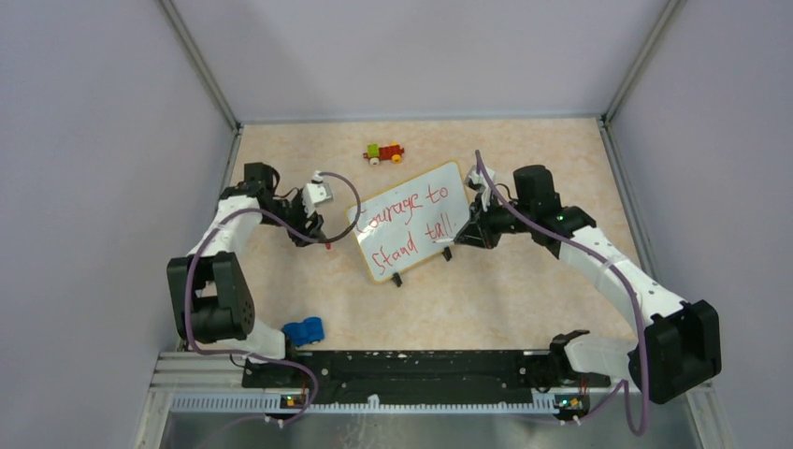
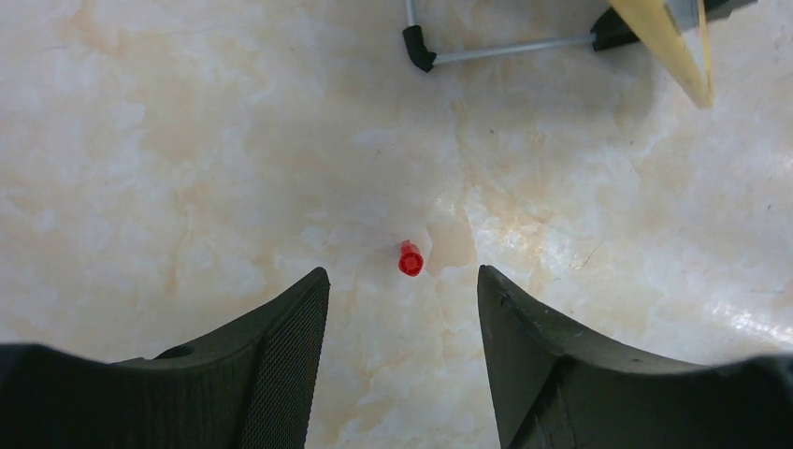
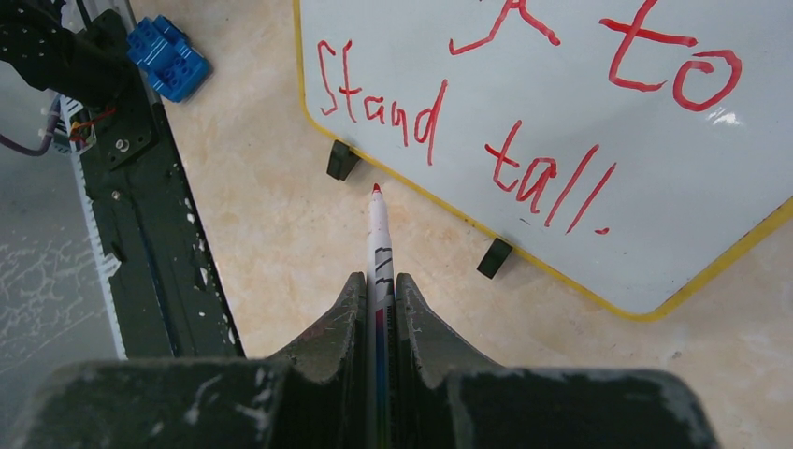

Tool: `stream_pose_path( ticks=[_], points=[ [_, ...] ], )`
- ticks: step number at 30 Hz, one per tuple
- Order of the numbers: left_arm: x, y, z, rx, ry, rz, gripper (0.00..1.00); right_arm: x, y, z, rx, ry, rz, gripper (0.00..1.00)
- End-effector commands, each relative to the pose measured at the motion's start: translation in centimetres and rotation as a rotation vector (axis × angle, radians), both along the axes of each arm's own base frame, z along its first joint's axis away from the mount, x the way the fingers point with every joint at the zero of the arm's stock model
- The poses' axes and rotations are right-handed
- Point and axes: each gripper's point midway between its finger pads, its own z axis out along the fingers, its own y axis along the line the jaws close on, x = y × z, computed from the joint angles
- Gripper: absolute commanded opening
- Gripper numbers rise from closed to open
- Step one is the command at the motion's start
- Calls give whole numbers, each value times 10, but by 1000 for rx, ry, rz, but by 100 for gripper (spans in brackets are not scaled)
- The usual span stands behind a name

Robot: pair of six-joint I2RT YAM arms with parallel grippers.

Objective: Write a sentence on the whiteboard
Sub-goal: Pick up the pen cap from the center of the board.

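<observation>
Red sentence [image 1: 409, 222] "Courage to stand tall." fills the whiteboard [image 3: 655, 187], mid-counter [image 1: 524, 299]. Our R jaws clench a marker [image 3: 379, 234], tip just off the rim; L jaws released above a red cap [image 2: 410, 260].

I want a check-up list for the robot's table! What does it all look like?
Surface: marbled tan table.
Job's things: whiteboard on black feet; red sentence "Courage to stand tall." written on it.
Clutter: toy train, blue brick, small red piece.
Hands: left hand open over the red piece; right hand shut on marker, tip beside the board's edge.
Cables: purple cables along both arms.
Surroundings: pale walls, black rail.
</observation>
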Motion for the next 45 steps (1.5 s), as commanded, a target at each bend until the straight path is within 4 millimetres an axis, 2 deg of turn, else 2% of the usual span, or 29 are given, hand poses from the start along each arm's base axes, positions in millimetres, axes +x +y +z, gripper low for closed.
stream_pose_path(
  ticks=[1,13,27,35,40,43,45],
  points=[
    [-5,-5,-18,12,-62,-156,65,1,0,12,24,-52,12,0],
    [-6,1,-54,94,-4,-196,66,3,0,8,17,-40,6,0],
    [-1,-1,-75,143,25,-190,62,3,0,5,11,-32,4,0],
    [-3,-6,-83,141,47,-195,56,4,0,4,9,-29,2,0],
    [-4,-6,-86,145,54,-196,46,4,-1,3,7,-28,0,0],
    [-7,-5,-85,151,57,-204,35,4,0,3,8,-28,3,0],
    [-10,-7,-81,144,55,-207,24,4,0,4,9,-28,3,0]
  ],
)
